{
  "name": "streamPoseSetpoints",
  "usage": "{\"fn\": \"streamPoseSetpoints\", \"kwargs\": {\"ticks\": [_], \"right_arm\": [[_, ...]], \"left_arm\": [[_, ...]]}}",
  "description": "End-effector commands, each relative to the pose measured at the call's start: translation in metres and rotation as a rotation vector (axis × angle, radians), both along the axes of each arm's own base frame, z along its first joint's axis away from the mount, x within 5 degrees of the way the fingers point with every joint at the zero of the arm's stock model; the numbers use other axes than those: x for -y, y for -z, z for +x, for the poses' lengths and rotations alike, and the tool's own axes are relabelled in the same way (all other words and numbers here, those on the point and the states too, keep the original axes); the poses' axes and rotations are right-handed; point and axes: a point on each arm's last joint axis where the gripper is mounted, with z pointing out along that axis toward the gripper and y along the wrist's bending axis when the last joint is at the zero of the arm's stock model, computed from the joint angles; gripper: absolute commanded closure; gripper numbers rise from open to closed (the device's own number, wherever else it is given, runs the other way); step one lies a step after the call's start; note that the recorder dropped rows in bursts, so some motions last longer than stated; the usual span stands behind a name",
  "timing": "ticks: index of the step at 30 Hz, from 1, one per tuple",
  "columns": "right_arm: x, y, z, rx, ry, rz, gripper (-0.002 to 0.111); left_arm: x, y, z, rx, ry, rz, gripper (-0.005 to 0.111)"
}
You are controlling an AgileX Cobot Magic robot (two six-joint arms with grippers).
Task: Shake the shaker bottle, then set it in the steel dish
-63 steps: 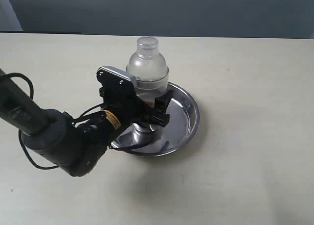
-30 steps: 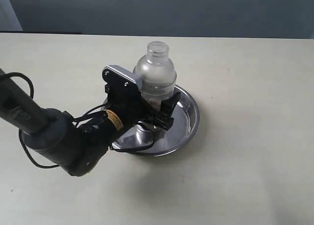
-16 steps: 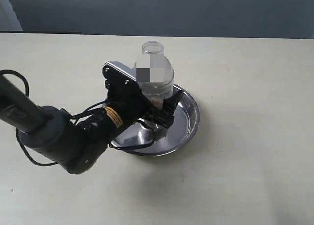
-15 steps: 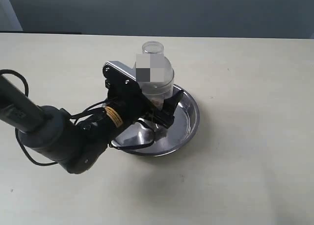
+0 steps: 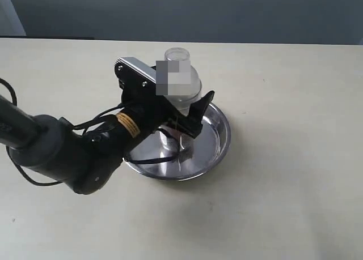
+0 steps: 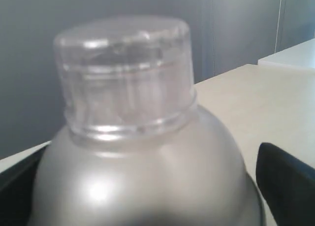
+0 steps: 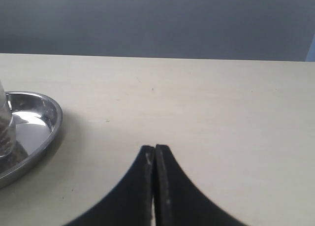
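The shaker bottle stands upright in the steel dish, its clear base with brown granules resting on the dish floor. My left gripper straddles the bottle's body with the jaws spread. One black finger stands just off the bottle's side. In the left wrist view the frosted dome and round cap fill the picture, with a dark finger at the edge. My right gripper is shut and empty, well above the table, away from the dish.
The cream tabletop spreads all round the dish. A dark wall runs behind the table's far edge. The left arm's black body and cables are held above the table beside the dish.
The bottle came down into the dish and stays put. My left gripper has since risen a little along the bottle, and its jaws have spread.
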Motion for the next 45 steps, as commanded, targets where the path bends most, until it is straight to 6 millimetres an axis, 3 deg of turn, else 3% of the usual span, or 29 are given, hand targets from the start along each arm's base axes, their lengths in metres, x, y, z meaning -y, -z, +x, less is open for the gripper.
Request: {"fn": "streamPoseSetpoints", "kwargs": {"ticks": [1, 11, 15, 17, 18, 21, 22, 28, 32, 40, 45], "right_arm": [[0.0, -0.001, 0.0, 0.015, -0.003, 0.001, 0.109], [0.0, -0.001, 0.0, 0.015, -0.003, 0.001, 0.109], [0.0, -0.001, 0.0, 0.015, -0.003, 0.001, 0.109], [0.0, -0.001, 0.0, 0.015, -0.003, 0.001, 0.109], [0.0, -0.001, 0.0, 0.015, -0.003, 0.001, 0.109], [0.0, -0.001, 0.0, 0.015, -0.003, 0.001, 0.109], [0.0, -0.001, 0.0, 0.015, -0.003, 0.001, 0.109], [0.0, -0.001, 0.0, 0.015, -0.003, 0.001, 0.109], [0.0, -0.001, 0.0, 0.015, -0.003, 0.001, 0.109], [0.0, -0.001, 0.0, 0.015, -0.003, 0.001, 0.109], [0.0, -0.001, 0.0, 0.015, -0.003, 0.001, 0.109]], "left_arm": [[-0.001, -0.018, 0.0, 0.055, -0.01, -0.021, 0.001], [-0.009, -0.073, -0.008, 0.145, -0.039, 0.019, 0.003], [-0.014, -0.098, -0.015, 0.164, -0.046, 0.043, 0.011], [-0.016, -0.104, -0.018, 0.148, -0.038, 0.038, 0.025], [-0.015, -0.107, -0.02, 0.14, -0.012, 0.038, 0.038], [-0.01, -0.117, -0.03, 0.13, 0.09, 0.047, 0.093], [-0.009, -0.12, -0.033, 0.138, 0.115, 0.051, 0.105], [-0.023, -0.149, -0.04, 0.165, 0.033, -0.053, 0.104], [-0.041, -0.165, -0.045, 0.086, -0.09, -0.152, 0.104], [-0.068, -0.195, -0.074, 0.125, -0.158, 0.137, 0.104], [-0.078, -0.206, -0.094, 0.077, -0.124, 0.153, 0.104]]}}
